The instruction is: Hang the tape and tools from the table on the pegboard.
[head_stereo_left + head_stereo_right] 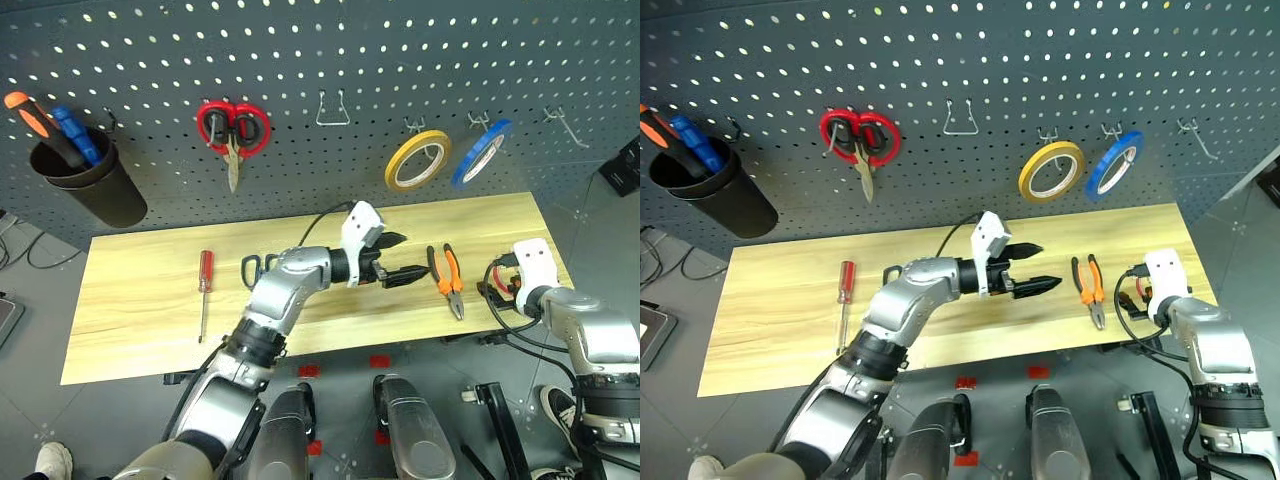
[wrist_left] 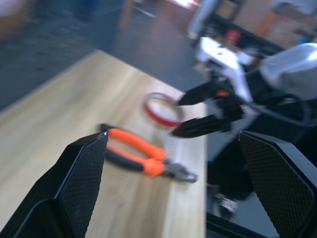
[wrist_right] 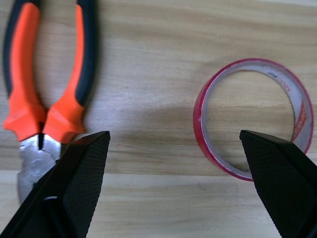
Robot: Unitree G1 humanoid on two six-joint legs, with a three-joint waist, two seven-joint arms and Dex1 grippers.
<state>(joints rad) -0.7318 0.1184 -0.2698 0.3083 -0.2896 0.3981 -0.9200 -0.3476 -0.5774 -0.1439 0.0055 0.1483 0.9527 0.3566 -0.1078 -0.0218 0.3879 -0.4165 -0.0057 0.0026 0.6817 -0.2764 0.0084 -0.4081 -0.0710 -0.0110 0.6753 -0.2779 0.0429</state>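
Observation:
My left gripper (image 1: 412, 255) hovers open over the middle of the table (image 1: 140, 300), pointing right towards the orange-and-black pliers (image 1: 447, 280). The pliers lie flat, jaws towards the front edge. My right gripper (image 3: 174, 136) hangs open above the table's right end, one finger over the pliers' head, the other over the red tape (image 3: 200, 116). The tape lies flat just right of the pliers. The red-handled screwdriver (image 1: 205, 285) lies on the table's left part. The dark scissors (image 1: 258, 268) lie right of it, half hidden by my left arm. The pegboard (image 1: 400, 60) rises behind.
On the pegboard hang red-handled scissors (image 1: 232, 128), a yellow tape ring (image 1: 417, 160) and a blue one (image 1: 481, 153). A black cup (image 1: 85, 180) at the left holds orange and blue screwdrivers. Bare hooks (image 1: 332, 108) sit between the scissors and the yellow ring, and at the far right.

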